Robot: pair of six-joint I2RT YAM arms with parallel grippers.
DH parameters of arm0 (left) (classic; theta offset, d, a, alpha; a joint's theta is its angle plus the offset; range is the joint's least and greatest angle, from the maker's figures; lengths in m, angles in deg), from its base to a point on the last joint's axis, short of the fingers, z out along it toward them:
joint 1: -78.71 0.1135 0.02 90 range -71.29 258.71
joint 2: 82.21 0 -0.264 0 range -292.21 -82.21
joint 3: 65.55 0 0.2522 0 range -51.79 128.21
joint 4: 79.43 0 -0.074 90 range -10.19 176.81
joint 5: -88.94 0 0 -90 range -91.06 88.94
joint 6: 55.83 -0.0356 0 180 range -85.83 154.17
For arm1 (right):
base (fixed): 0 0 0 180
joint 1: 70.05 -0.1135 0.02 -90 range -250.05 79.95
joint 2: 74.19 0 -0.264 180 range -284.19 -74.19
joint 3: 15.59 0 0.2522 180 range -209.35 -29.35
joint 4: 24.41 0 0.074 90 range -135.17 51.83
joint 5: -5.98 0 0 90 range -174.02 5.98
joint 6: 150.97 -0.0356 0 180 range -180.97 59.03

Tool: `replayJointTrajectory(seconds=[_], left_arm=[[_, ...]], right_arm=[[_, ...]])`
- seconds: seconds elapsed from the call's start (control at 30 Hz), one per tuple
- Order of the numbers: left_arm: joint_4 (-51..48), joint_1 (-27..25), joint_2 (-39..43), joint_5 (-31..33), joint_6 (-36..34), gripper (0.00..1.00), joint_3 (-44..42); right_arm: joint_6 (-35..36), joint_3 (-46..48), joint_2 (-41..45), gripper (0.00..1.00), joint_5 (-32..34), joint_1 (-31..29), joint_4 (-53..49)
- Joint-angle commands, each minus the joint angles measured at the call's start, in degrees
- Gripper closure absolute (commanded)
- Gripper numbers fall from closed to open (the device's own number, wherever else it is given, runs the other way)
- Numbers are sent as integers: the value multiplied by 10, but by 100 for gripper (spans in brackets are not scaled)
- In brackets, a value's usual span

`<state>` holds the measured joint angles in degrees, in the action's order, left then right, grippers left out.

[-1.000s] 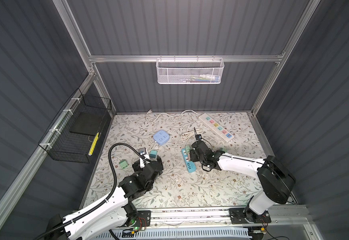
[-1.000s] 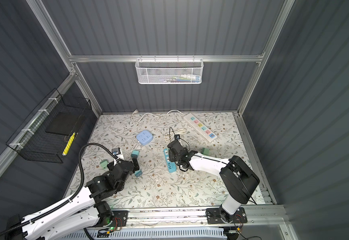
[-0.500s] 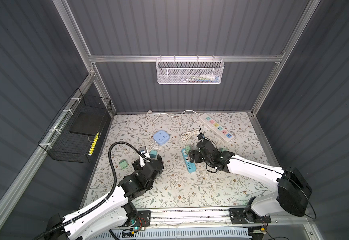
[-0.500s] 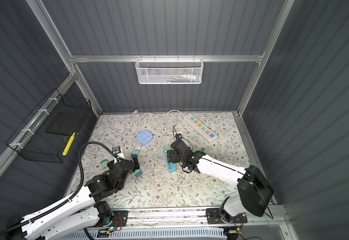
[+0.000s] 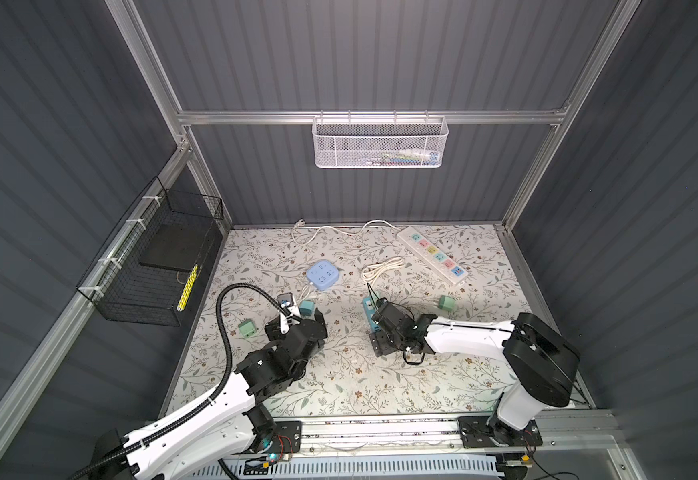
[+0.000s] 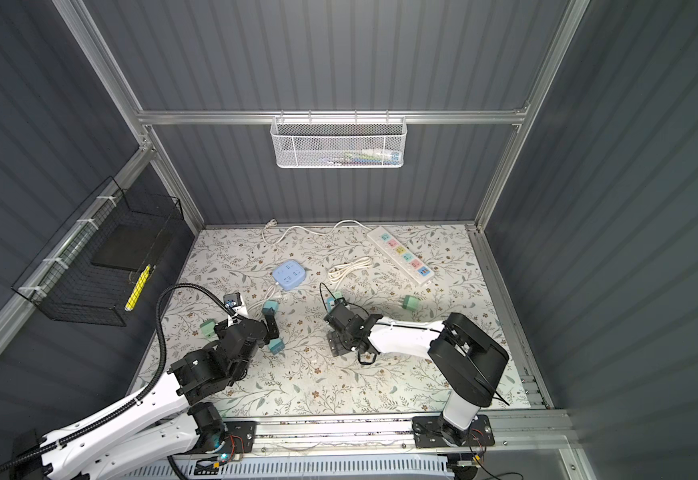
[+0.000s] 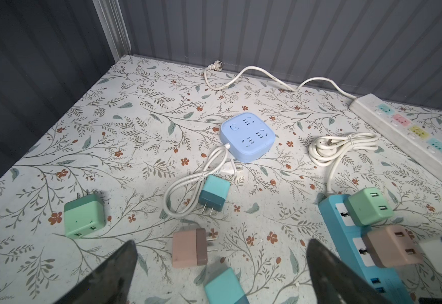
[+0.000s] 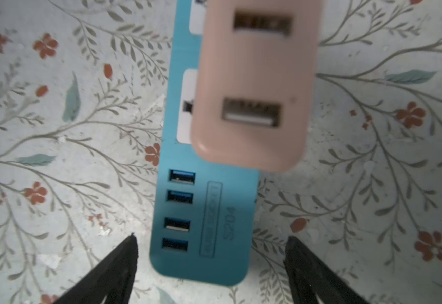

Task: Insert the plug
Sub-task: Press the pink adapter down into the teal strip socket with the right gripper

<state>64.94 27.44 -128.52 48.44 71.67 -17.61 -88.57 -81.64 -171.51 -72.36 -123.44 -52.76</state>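
So I work in a robot lab test cell, not anybody's home, even with the flowery mat under me. Grey ribbed panels box the mat in on three sides, held up by bare aluminium framing. A white mesh basket hangs on the wall behind the mat, and a black wire basket hangs on the wall left of it. Along the mat's near edge runs the metal rail I'm bolted to. Plug adapters and power strips lie loose on the mat.
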Motion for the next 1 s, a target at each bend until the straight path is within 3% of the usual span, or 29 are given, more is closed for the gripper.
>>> replayJointTrajectory(seconds=[0.0, 0.07, 0.13, 0.23, 0.53, 0.97], left_arm=[[-8, 3, -2, 3, -9, 0, 25], [-13, 3, -3, 5, -10, 0, 30], [-15, 3, -4, 8, -10, 0, 32], [-10, 3, -3, 9, -15, 0, 32], [-15, 3, -26, 31, -53, 0, 78], [-15, 10, -36, 44, -63, 0, 79]], right_arm=[[17, -23, -21, 21, 7, 3, 9], [22, -26, -26, 29, 9, 4, 13], [31, -24, -26, 44, 22, 4, 21], [56, -21, -21, 53, 35, 5, 28], [143, -44, -58, 55, 14, 82, 64], [239, -240, -197, 52, -42, 183, 17]])
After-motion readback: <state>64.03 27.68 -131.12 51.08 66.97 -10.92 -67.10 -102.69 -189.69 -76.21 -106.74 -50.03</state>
